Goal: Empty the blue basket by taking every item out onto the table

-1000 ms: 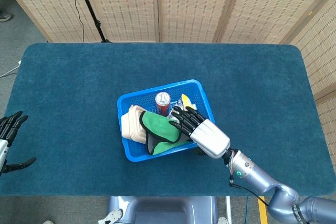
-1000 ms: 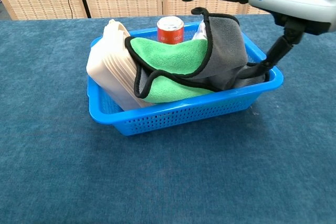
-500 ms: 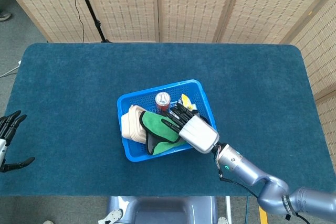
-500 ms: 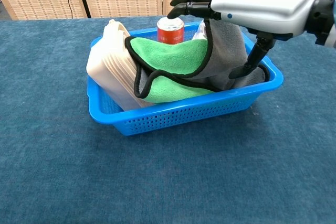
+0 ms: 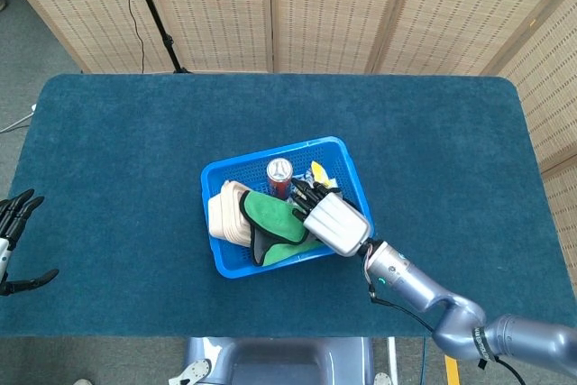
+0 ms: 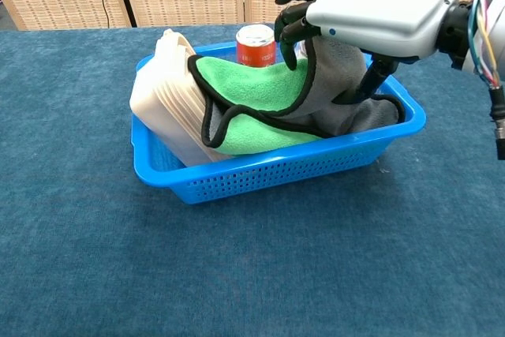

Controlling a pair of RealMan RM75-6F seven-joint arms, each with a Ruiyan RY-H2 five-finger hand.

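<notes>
since the earlier frame the right robot hand point(image 6: 371, 5) has drawn in over the blue basket point(image 5: 230, 263) and its fingers point(image 6: 293, 15), stretched out before, have curled down onto the top fold of the cloth. the left robot hand point(image 5: 13, 239) has barely shifted at the counter's near left edge.

the counter point(image 5: 117, 160) carries only the basket, near its middle. nothing has come out yet, so this looks like the first pick of the task: closing on the green and grey cloth point(image 6: 260, 96), the topmost item. the cloth lies draped across the basket, directly under the right robot hand. whether the fingers have actually pinched it i cannot tell; they touch or nearly touch its black-trimmed edge.

a cream ridged case point(image 6: 162, 96) stands against the basket's left wall, a red can point(image 6: 256, 43) stands upright at the back just beside the fingertips, and a yellow packet point(image 5: 320, 173) shows to the right of it.

the next move calls for a firm pinch on the cloth, then a lift clear of the rim without knocking the can. the left robot hand is spread and holds nothing.
</notes>
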